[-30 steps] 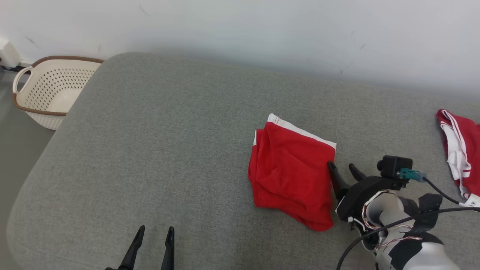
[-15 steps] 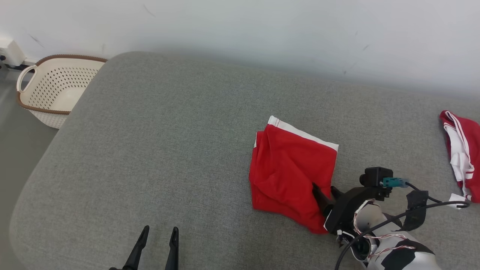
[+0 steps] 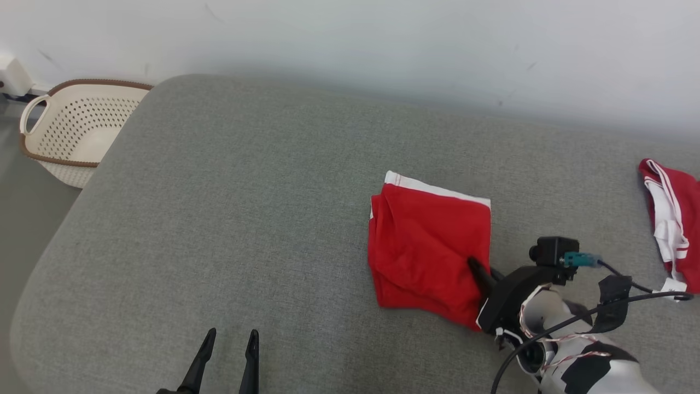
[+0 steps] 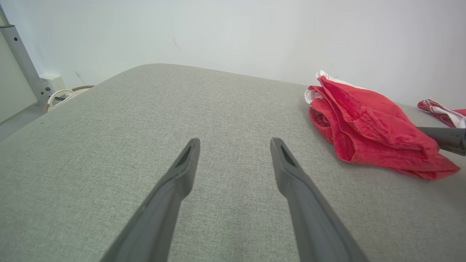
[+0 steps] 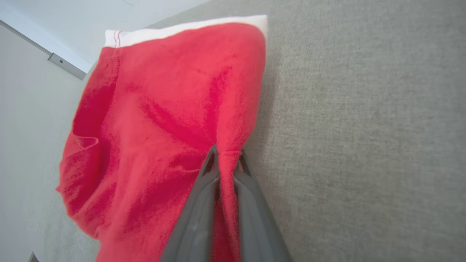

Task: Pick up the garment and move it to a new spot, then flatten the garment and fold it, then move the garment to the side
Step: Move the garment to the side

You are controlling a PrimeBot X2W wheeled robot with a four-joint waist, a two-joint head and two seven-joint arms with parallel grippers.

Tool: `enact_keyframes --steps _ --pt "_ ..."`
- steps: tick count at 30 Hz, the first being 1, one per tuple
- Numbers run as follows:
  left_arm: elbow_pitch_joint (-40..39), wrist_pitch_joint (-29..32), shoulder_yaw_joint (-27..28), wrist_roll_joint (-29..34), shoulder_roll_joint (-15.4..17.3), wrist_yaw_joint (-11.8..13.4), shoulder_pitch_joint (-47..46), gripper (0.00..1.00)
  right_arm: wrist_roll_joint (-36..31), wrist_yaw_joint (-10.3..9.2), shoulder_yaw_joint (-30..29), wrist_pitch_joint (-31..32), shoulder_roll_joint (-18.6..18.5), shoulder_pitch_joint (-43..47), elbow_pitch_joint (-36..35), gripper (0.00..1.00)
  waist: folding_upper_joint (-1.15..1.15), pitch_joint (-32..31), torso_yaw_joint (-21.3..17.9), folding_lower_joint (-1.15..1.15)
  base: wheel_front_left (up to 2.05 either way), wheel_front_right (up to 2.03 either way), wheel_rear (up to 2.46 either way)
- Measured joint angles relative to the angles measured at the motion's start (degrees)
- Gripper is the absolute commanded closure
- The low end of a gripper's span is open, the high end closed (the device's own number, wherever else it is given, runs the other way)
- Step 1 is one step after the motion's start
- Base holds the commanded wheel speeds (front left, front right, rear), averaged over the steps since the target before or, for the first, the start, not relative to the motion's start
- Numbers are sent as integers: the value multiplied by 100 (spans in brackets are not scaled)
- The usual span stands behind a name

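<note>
The garment (image 3: 432, 246), red with a white band along its far edge, lies folded on the grey cushion (image 3: 246, 219), right of centre. My right gripper (image 3: 478, 268) is shut on a pinched ridge of the garment's near right edge; in the right wrist view the red cloth (image 5: 174, 120) is squeezed between the two dark fingers (image 5: 204, 196). My left gripper (image 3: 227, 342) stands open at the front edge, well left of the garment (image 4: 367, 123), with nothing between its fingers (image 4: 182, 171).
A second red and white piece of clothing (image 3: 670, 213) lies at the cushion's far right edge. A cream perforated basket (image 3: 76, 131) stands on the floor past the cushion's left corner. A white wall runs behind the cushion.
My right gripper slid from beside the garment's right edge onto it and closed on the cloth. The garment has shifted and turned a little. The left gripper stayed put.
</note>
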Motion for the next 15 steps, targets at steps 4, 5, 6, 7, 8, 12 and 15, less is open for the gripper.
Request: enact_keyframes --steps 4,5,6,7,8,12,15 --pt "-8 0 44 0 0 1 9 0 -88 0 111 -177 -136 -148 -101 100 0 -34 -71 0 0 0 0" --pt "-11 0 54 0 1 1 13 0 -125 0 157 -190 -180 -187 -131 100 0 -43 -96 0 0 0 0" --pt "-15 0 63 0 0 1 20 0 -156 0 198 -220 -227 -223 -162 100 0 -51 -122 0 0 0 0" --pt "-25 0 76 0 3 1 27 0 -183 0 255 -218 -277 -264 -201 100 0 -58 -154 0 0 0 0" --pt "-32 0 80 0 5 1 31 0 -215 0 304 -212 -326 -307 -244 100 0 -63 -188 0 0 0 0" --pt "-67 0 112 1 14 -3 35 0 -354 0 531 -60 -584 -503 -387 100 0 -68 -348 0 0 0 0" --pt "-101 0 123 4 24 -43 26 0 -453 0 691 88 -849 -711 -479 100 0 -40 -487 0 0 0 0"
